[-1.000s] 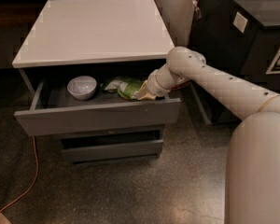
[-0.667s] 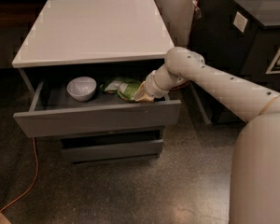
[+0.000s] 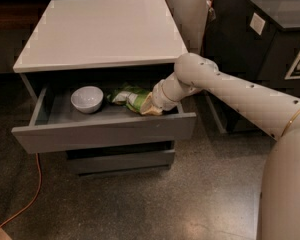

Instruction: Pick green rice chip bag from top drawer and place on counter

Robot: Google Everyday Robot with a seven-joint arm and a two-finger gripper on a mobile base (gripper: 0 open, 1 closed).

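The top drawer (image 3: 105, 131) of the grey cabinet is pulled open. A green rice chip bag (image 3: 129, 97) lies crumpled inside it, right of the middle. My gripper (image 3: 152, 106) reaches down into the drawer from the right and sits against the right end of the bag. The white arm runs back to the right over the drawer's corner. The glossy white counter (image 3: 102, 31) above the drawer has nothing on it.
A white bowl (image 3: 87, 99) sits in the drawer, left of the bag. One lower grey drawer is below. A dark unit with a round hole (image 3: 270, 29) stands at the right. An orange cable (image 3: 25, 204) runs across the speckled floor at the left.
My gripper has shifted a little toward the camera, still at the bag's right end. The bag, bowl and drawer have moved out a little with it.
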